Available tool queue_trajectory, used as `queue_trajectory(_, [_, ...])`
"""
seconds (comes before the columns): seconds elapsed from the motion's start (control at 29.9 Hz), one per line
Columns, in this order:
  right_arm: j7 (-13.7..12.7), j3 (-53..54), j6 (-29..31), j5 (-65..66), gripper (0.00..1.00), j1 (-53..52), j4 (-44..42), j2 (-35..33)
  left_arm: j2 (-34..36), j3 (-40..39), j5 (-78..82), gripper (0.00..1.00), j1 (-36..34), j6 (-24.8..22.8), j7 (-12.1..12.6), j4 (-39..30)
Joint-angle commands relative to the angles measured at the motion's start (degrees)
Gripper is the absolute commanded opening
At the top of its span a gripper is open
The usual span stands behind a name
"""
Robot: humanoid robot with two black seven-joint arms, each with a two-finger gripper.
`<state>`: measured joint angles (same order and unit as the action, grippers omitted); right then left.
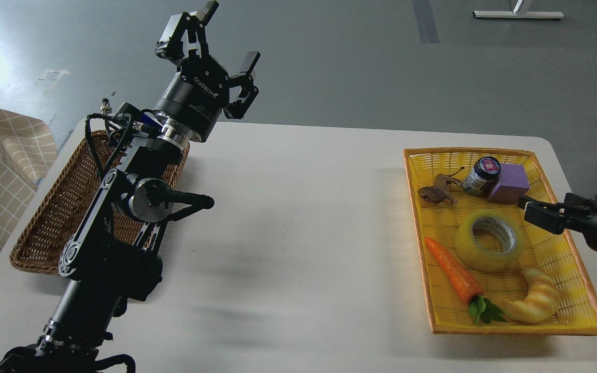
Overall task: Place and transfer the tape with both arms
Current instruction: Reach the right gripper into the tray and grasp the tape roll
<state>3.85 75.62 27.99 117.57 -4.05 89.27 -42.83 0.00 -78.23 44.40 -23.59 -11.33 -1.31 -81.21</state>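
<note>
Yellow translucent tape (489,241) roll (grey-white core), lying flat in yellow tray (568,311)

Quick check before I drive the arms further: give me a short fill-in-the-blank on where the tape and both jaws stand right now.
1. The tape lies in the ____ tray.
2. Next to the tape lies an orange ____.
3. The left gripper is raised above the table with its jaws ____.
4. The brown wicker basket sits on the robot's ____ side.

Missing words: yellow; carrot; open; left
</note>
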Motion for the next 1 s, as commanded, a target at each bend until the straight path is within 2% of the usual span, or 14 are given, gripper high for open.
queue_trajectory(0.0, [-0.1,-0.1,0.0,2.9,0.97,0.0,-0.7,1.7,0.0,-0.1,0.0,0.98,0.0,0.0,0.0,0.0])
queue_trajectory(0.17, [-0.2,0.0,0.0,3.2,0.96,0.1,-4.1,3.6,0.0,-1.4,-0.2,0.98,0.1,0.0,0.1,0.0])
queue_trajectory(0.37, [-2.4,0.0,0.0,3.1,0.95,0.7,-5.2,4.2,0.0,-1.4,-0.2,0.98,0.4,0.0,0.1,0.0])
queue_trajectory(0.84, [-2.7,-0.1,0.0,3.0,0.91,2.6,-5.4,7.2,0.0,-1.5,-0.1,0.98,0.8,-0.1,0.0,-0.1])
queue_trajectory(0.97, [-3.5,-0.1,0.0,3.0,0.91,2.7,-6.1,8.6,0.0,-1.5,-0.1,0.98,1.0,-0.1,0.1,-0.1])
